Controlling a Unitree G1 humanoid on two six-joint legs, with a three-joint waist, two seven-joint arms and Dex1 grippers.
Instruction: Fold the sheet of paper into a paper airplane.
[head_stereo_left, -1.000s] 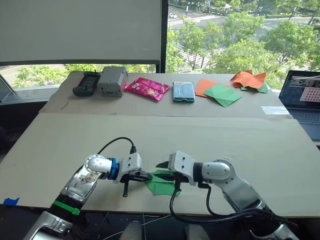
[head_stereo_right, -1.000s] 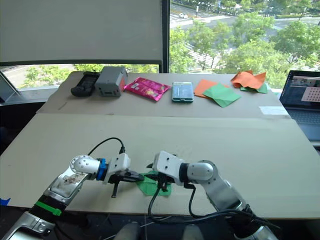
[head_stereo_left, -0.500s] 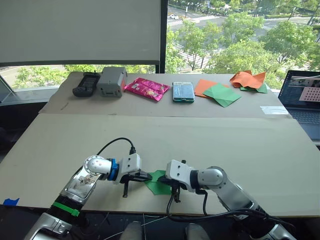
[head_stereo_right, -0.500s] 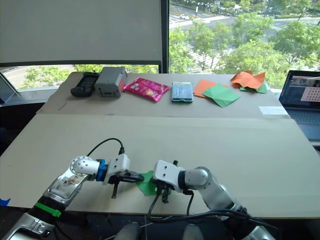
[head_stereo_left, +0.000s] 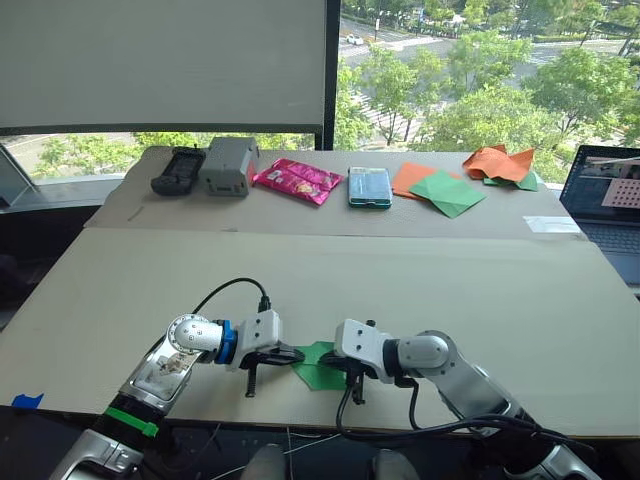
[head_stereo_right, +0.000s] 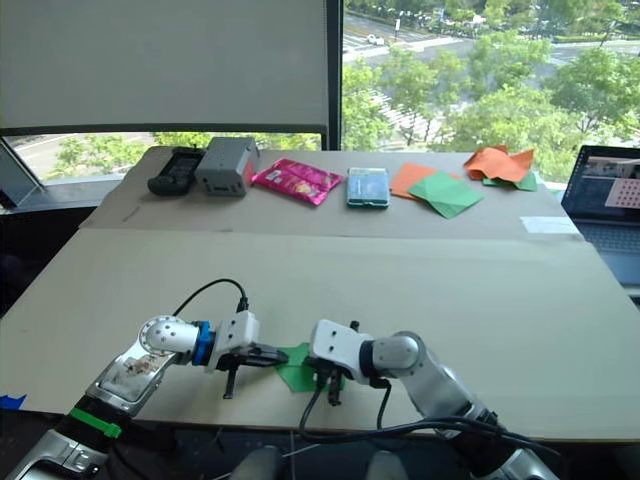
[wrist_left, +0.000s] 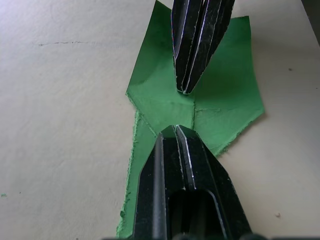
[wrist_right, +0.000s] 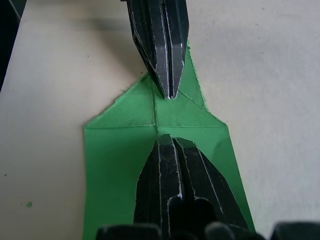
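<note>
The paper (head_stereo_left: 318, 368) lies near the table's (head_stereo_left: 420, 280) front edge. Since a second ago the right gripper (head_stereo_left: 345, 367) has dropped onto it, facing the left gripper (head_stereo_left: 285, 353) (both jaws pressed together), seemingly flattening a crease.

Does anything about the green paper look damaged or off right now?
Yes: the sheet of paper under the left gripper and right gripper has ragged, torn-looking edges near the table's front edge; its folds look uneven.

Bare table (head_stereo_left: 420, 275) all around; clutter seemingly only at far edge: pouch (head_stereo_left: 295, 179), orange sheets (head_stereo_left: 497, 162).
</note>
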